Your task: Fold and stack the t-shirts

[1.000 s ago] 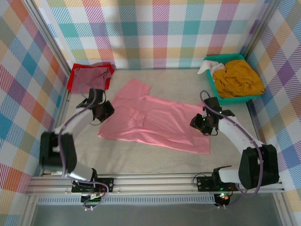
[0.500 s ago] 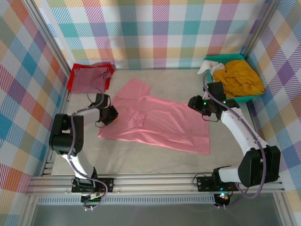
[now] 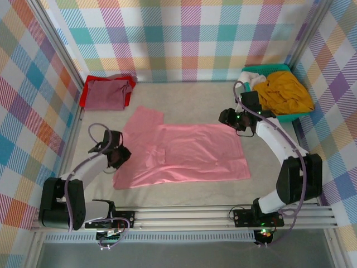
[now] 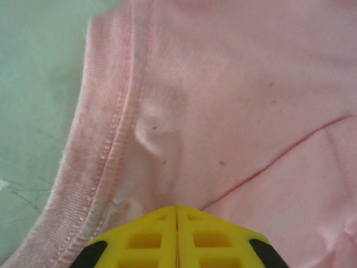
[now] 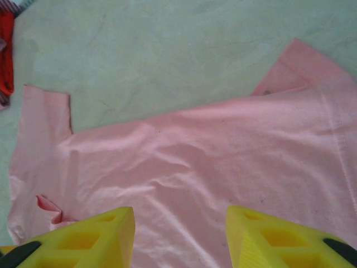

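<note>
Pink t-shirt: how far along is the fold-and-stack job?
Done: a maroon t-shirt lies folded in a red tray, far left. In hand: the salmon-pink t-shirt lies spread flat, the left gripper just over its neckline and the right gripper open above it. Left: folding it, plus the mustard-yellow t-shirt in the teal basket.

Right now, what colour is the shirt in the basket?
The shirt is mustard yellow; top external view.
</note>
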Controlling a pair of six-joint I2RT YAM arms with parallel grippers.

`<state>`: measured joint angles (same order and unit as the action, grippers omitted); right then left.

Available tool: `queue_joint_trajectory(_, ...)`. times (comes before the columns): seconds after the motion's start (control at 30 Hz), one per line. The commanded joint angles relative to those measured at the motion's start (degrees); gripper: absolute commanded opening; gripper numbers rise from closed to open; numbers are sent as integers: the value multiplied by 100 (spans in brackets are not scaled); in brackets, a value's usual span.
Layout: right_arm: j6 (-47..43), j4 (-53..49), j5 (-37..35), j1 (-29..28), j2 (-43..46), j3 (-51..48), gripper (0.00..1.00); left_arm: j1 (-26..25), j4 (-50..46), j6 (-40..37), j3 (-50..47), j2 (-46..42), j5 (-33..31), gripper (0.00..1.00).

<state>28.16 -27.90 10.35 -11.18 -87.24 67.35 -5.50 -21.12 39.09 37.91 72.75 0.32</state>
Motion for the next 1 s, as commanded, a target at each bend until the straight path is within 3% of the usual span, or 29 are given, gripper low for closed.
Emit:
queue_joint_trajectory(0.0, -96, 232, 280, 37, -150, 261, 47, 14, -254, -1038, 1367, 381, -57, 34)
queue_joint_trajectory(0.2, 19, 467, 517, 41, -345, 339, 47, -290, -1314, -2263, 4671, 2827, -493, 33)
queue_joint_trajectory(0.4, 158, 500, 756, 41, -344, 375, 49, -430, -2032, -2549, 7095, 5009, -1039, 38)
queue_joint_trajectory(0.53, 21, 347, 665, 37, -263, 426, 49, -436, -2622, -2668, 8554, 6145, -1003, 41)
queue_joint_trajectory(0.63, -79, 238, 609, 37, -232, 477, 49, -444, -2903, -2696, 9232, 6669, -971, 41)
queue_joint_trajectory(0.97, -193, 119, 616, 39, -197, 536, 50, -426, -2924, -2774, 9586, 7310, -1229, 45)
